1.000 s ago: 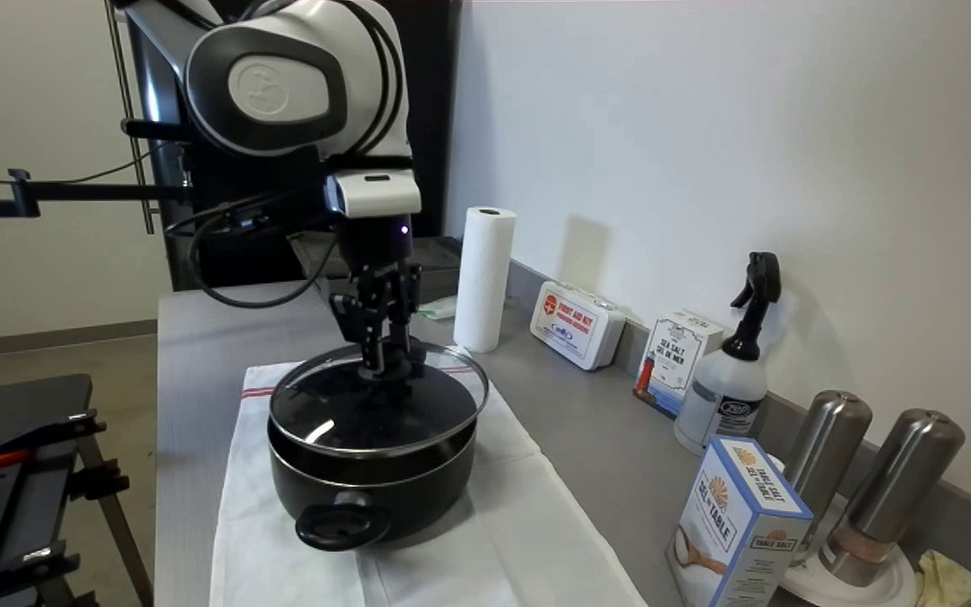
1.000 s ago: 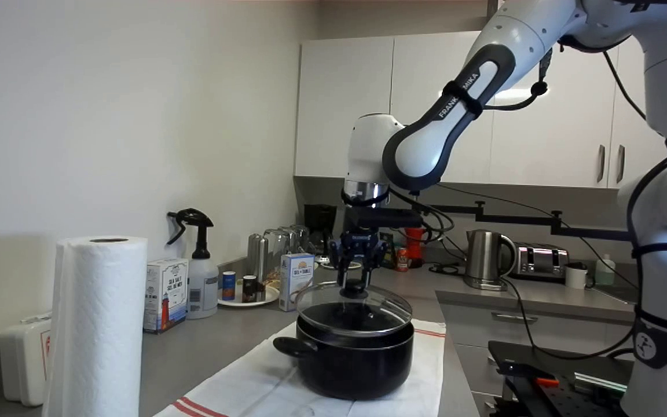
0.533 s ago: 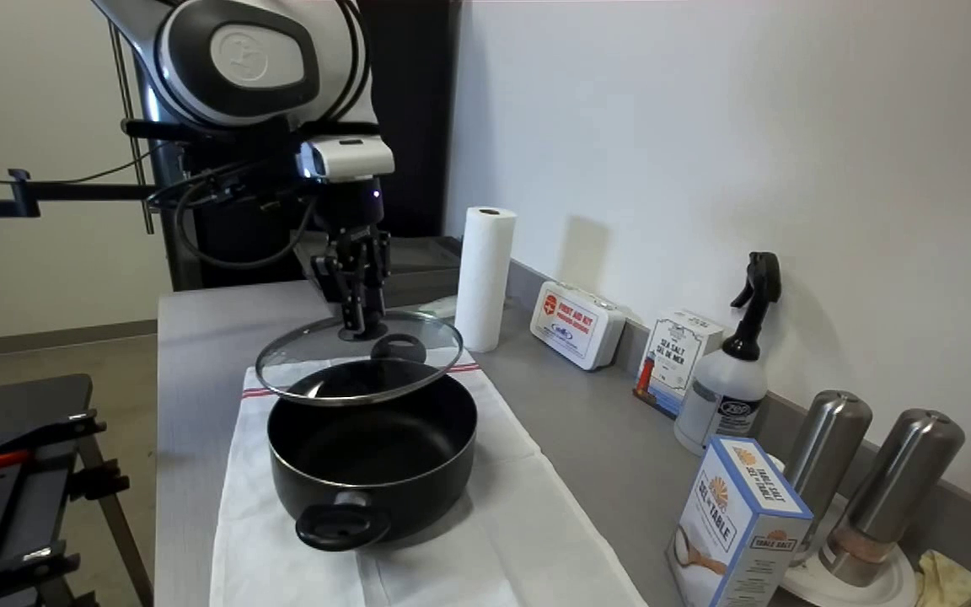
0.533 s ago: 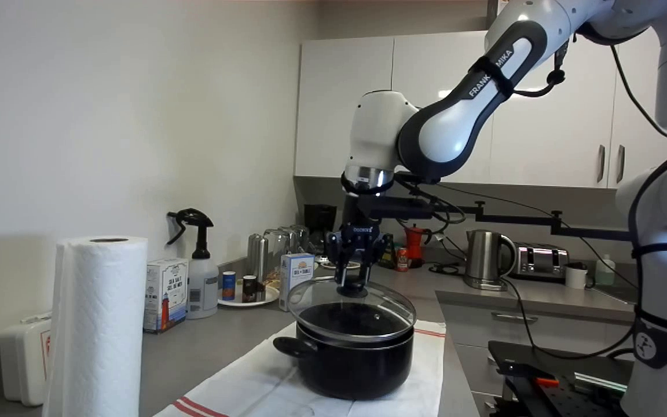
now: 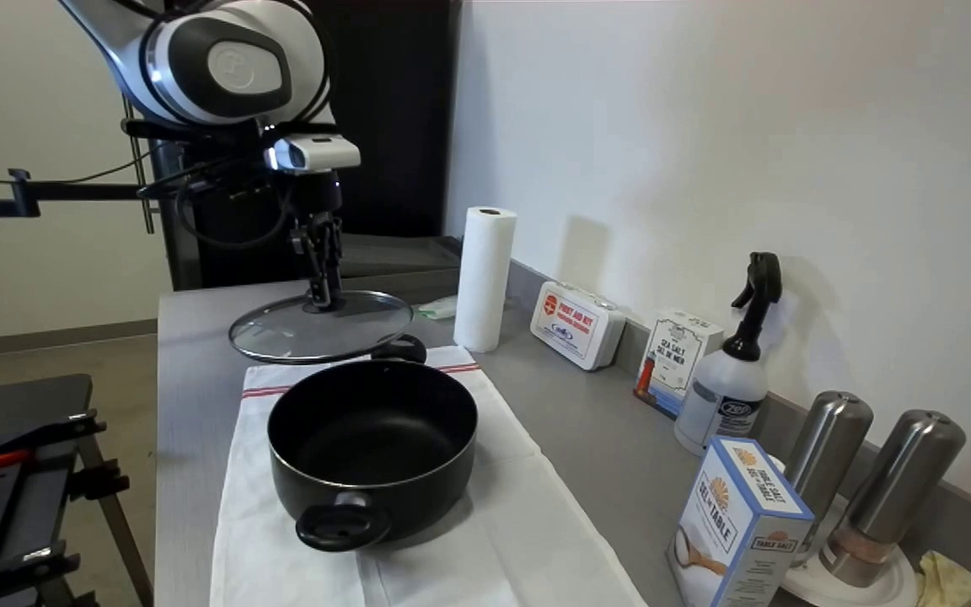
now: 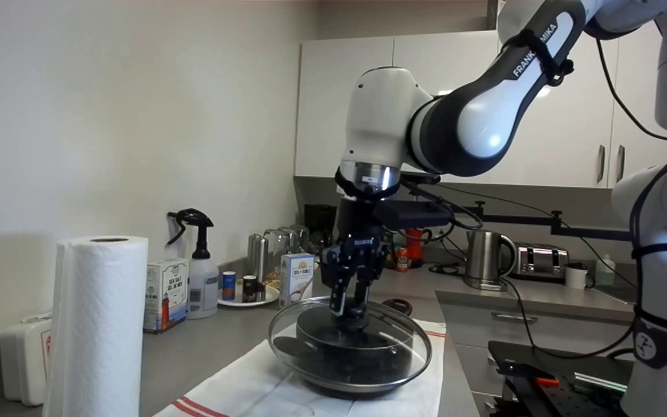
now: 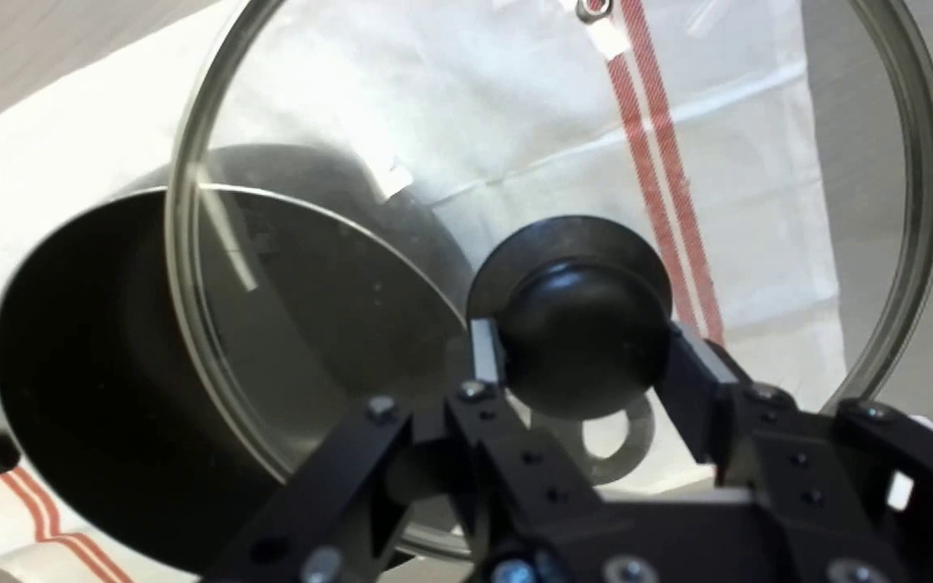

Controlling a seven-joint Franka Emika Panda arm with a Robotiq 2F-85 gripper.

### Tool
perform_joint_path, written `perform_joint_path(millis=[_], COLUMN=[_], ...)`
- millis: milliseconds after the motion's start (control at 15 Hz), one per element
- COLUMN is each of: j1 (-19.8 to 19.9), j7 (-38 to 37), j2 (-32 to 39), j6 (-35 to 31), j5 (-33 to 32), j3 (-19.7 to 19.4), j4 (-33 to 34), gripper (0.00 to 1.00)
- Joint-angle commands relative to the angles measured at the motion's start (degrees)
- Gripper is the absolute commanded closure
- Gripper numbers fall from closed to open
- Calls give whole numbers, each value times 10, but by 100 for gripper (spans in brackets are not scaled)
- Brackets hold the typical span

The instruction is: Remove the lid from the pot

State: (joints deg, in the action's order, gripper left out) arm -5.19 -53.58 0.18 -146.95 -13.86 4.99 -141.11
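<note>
Fingers [image 7: 486, 352]: part-way apart and grasping the black knob [image 7: 584, 340] of the glass lid [image 5: 325, 333]; we see one finger against either side of it.
Black knob: between the fingertips, which reach it from above in both exterior views.
Glass lid: off the black pot [image 5: 426, 502] and hanging from the fingers by its knob, directly below them. Its metal rim slants slightly in an exterior view; it is well above the grey bench [image 5: 190, 421].
View through the glass: in the wrist view we see part of the pot's opening and the red stripes of the white towel [image 7: 126, 113].
Black pot: upright on the towel. In an exterior view we look into its dark inside, with the lid beyond it, near the far handle [image 5: 408, 347].
</note>
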Motion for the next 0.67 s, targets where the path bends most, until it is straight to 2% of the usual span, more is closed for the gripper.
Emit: perform_joint_path(millis=[0, 267, 600], j1=[-21, -39, -54], j7=[30, 41, 63], j2=[9, 40, 84], j6=[1, -8, -29], j5=[12, 13, 16], j3=[21, 34, 31], j4=[6, 9, 18], gripper=[75, 75, 75])
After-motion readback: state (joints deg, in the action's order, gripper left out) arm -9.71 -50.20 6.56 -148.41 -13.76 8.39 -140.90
